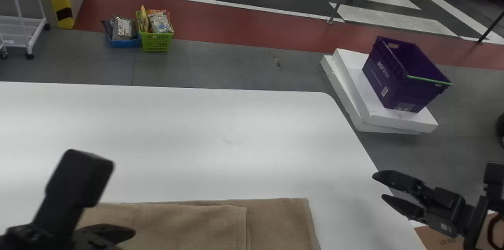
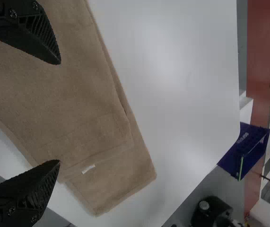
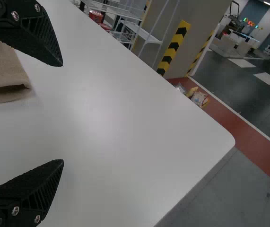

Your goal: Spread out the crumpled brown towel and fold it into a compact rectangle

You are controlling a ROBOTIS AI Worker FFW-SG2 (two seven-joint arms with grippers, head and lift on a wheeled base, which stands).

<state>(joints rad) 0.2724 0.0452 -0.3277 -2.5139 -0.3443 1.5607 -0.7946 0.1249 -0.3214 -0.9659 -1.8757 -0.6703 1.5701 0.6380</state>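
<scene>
Head view: grey floor (image 1: 204,63) runs behind one white table (image 1: 236,143) across lower left and centre. One brown towel (image 1: 279,220) lies folded over, bottom centre. Two grippers, left gripper (image 1: 112,198) lower left, right gripper (image 1: 378,186) lower right, have fingers apart. One purple crate (image 1: 390,80) sits upper right; two baskets, blue basket (image 1: 124,43) and green basket (image 1: 156,43), upper left.

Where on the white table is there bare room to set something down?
The white table is bare between the brown towel and its far edge, and right of the towel; near left, the left tool crowds it.
</scene>
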